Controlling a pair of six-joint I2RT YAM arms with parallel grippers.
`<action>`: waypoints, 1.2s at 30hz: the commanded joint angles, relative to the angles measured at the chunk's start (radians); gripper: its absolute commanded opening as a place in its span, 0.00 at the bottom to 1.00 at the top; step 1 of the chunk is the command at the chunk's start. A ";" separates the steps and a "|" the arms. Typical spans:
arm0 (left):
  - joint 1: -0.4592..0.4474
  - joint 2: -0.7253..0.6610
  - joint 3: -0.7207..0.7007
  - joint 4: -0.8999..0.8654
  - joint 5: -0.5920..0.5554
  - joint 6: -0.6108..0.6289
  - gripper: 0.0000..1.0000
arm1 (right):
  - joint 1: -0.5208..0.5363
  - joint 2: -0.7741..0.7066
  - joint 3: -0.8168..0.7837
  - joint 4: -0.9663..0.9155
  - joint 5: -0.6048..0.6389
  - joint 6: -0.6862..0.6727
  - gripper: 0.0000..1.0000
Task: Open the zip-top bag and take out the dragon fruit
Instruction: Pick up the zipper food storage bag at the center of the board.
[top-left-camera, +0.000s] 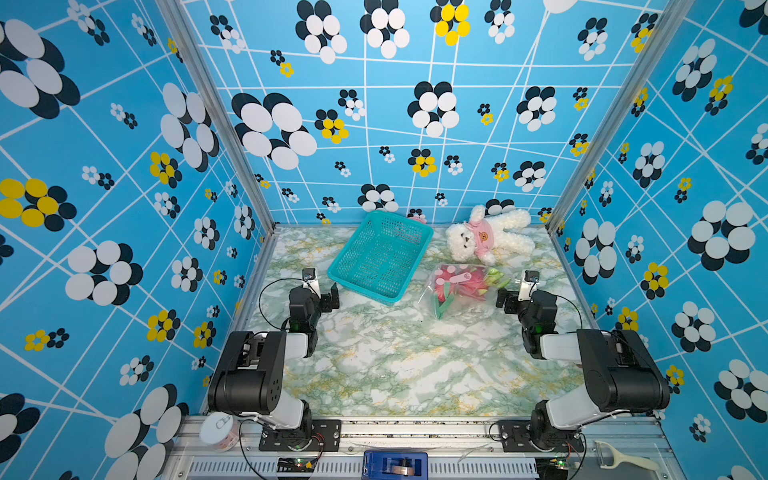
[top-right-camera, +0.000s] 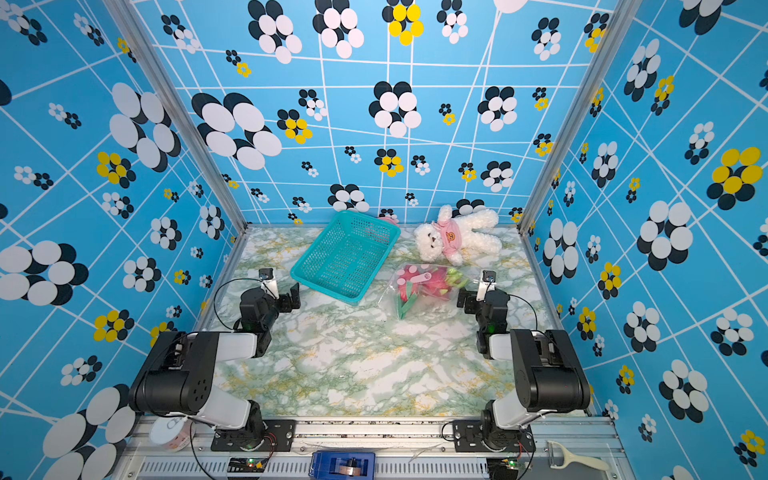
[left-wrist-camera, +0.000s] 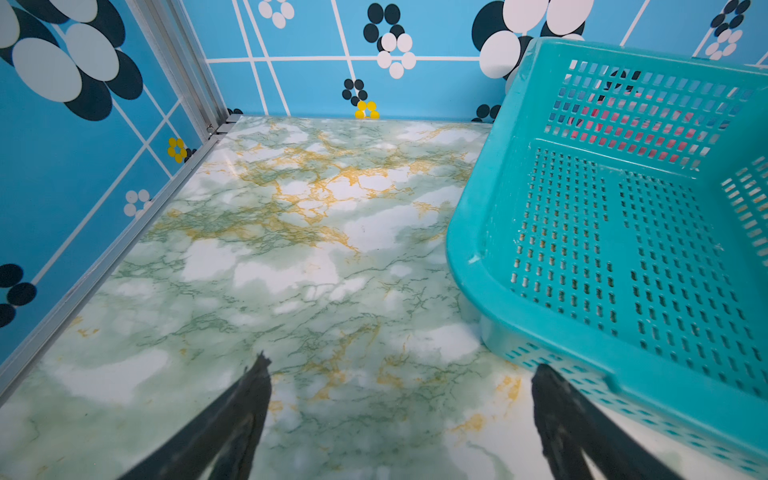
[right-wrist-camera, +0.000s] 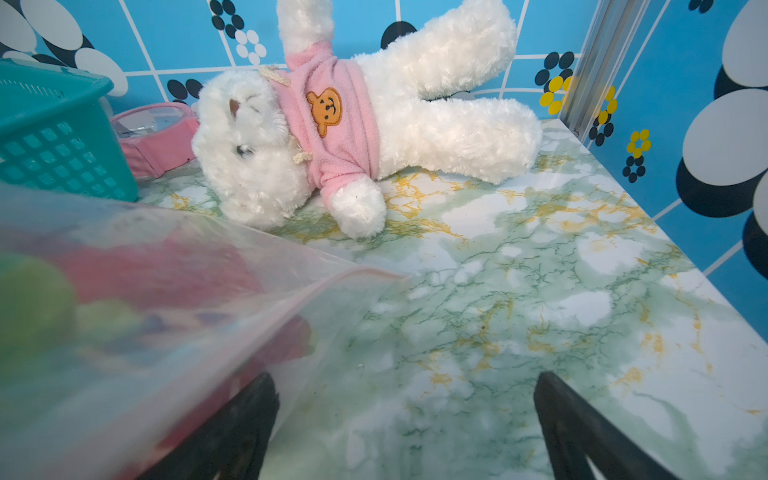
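The zip-top bag (top-left-camera: 446, 301) (top-right-camera: 409, 300) lies on the marble table right of centre, clear and crinkled. Through it shows the dragon fruit (top-left-camera: 473, 283) (top-right-camera: 436, 281), pink with green tips. My right gripper (top-left-camera: 505, 301) (top-right-camera: 465, 300) hangs open just right of the bag, touching nothing. In the right wrist view the bag (right-wrist-camera: 145, 291) is a close blur, its edge beside one finger of the open gripper (right-wrist-camera: 407, 379). My left gripper (top-left-camera: 328, 298) (top-right-camera: 291, 297) is open and empty by the basket's near-left corner, seen over bare table in the left wrist view (left-wrist-camera: 403, 368).
A teal perforated basket (top-left-camera: 357, 286) (top-right-camera: 324, 287) (left-wrist-camera: 469, 266) stands at the back centre, left of the bag. A white teddy bear in a pink top (top-left-camera: 486, 237) (right-wrist-camera: 353, 124) lies behind the bag. A pink object (right-wrist-camera: 153, 137) sits behind the basket. Patterned walls close three sides.
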 joint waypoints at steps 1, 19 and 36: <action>-0.006 0.008 -0.006 -0.004 -0.001 0.016 0.99 | 0.005 0.014 0.000 0.019 0.015 0.014 0.99; 0.004 -0.267 0.047 -0.339 -0.049 -0.059 0.99 | -0.006 -0.425 0.151 -0.639 0.414 0.414 1.00; -0.294 -0.626 0.508 -1.373 -0.021 -0.226 1.00 | -0.138 -0.323 0.956 -2.126 -0.232 0.640 0.88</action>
